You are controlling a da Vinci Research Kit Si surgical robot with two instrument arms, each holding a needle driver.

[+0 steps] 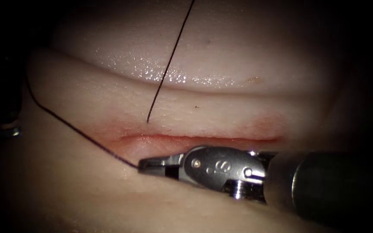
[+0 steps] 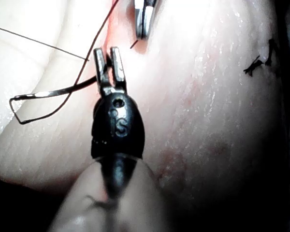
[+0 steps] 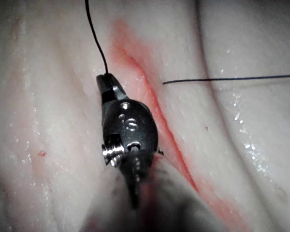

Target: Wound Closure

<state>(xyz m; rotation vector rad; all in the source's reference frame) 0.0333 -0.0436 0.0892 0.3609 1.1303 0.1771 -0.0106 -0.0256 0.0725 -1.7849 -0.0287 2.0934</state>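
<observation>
Endoscope view showed my right tool's fingers (image 1: 145, 166) pinching the thread (image 1: 83, 133) beside the cut (image 1: 195, 138), apparently keeping it taut; left fingers (image 2: 108, 60) were spread, needle (image 2: 48, 94) alongside.

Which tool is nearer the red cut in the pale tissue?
Right. The right arm's tool lies right beside the red cut, holding dark thread; the left arm's tool sits farther back from it.

A surgical training bench in a lab. A pale, glistening slab of tissue (image 1: 221, 56) carries a straight cut (image 1: 199, 138) edged with red fluid (image 3: 135, 63), and dark thread (image 1: 169, 64) runs across it. A steel robotic tool (image 1: 212, 166) on a long shaft reaches in from the right. Knotted thread ends (image 2: 261, 60) sit elsewhere on the tissue. Darkness surrounds the lit tissue.
</observation>
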